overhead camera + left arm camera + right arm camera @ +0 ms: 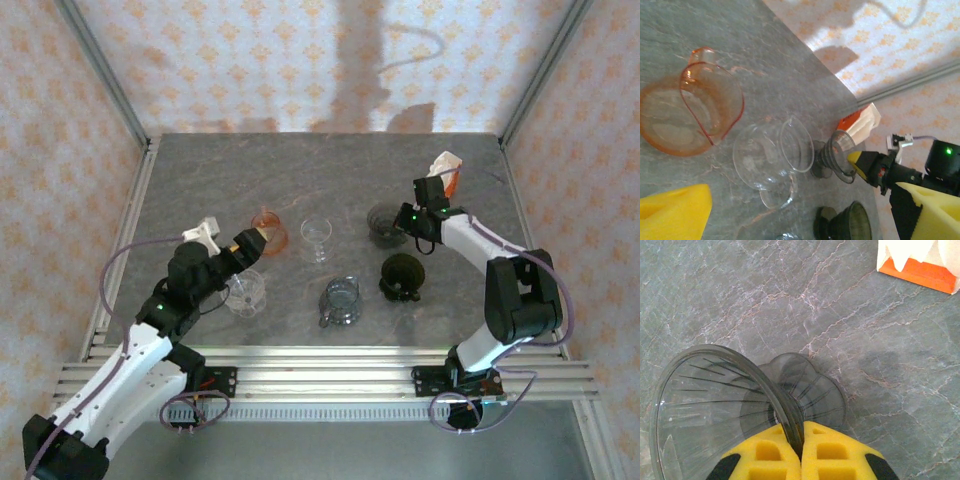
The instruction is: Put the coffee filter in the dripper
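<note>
Here, smoky dripper rim pinched between the 2 right fingers (clenched), left fingers spread apart.

My right wrist view's top edge cuts off the filter box — I can't count its filters. The smoky dripper and my right gripper run off the bottom — the lower rim is unseen.

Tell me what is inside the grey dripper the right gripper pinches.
Nothing lies inside the grey dripper: just its ribbed glass wall, with the table showing through. The right gripper, shut on its rim, covers the nearest bit of the bowl.
</note>
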Controlling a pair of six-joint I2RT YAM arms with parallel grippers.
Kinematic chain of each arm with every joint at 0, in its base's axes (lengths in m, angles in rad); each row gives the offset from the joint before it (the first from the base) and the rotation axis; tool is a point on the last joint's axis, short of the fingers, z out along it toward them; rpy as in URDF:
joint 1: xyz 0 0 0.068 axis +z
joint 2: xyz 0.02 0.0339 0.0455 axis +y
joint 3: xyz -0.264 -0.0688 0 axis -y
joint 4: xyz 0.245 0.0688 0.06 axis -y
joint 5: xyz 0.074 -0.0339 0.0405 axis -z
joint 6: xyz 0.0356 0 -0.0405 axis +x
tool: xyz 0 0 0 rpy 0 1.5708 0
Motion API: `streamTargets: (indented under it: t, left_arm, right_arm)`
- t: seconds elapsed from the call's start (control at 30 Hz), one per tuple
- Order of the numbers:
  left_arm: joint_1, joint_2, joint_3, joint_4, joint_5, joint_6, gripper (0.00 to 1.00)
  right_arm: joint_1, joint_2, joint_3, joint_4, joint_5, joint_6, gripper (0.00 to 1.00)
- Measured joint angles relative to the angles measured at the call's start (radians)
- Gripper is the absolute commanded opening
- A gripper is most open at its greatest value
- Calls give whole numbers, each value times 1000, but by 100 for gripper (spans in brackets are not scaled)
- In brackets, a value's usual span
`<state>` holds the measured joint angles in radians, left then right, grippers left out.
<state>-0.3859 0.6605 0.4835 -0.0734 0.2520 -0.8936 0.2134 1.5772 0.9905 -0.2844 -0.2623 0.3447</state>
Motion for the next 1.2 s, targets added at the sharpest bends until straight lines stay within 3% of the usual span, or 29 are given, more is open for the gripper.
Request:
streamTargets:
  t: [0.13,0.53,0.87,1.2]
  left_arm:
    - [-20,-14,11,-56,-11,-4,99]
    - [-20,-52,11,-92,-24,-6,100]
    - [-20,-54,11,-99,-21,-6,99]
    - [-20,-54,-3,-97,-21,-6,99]
  right_arm:
    - [8,-55,1,-41,0,-3,0]
    - [153,-372,56,-229,-6,-5,0]
    - [381,-478,92,-531,-86,57,0]
    - [509,-481,57,-544,-124,164,0]
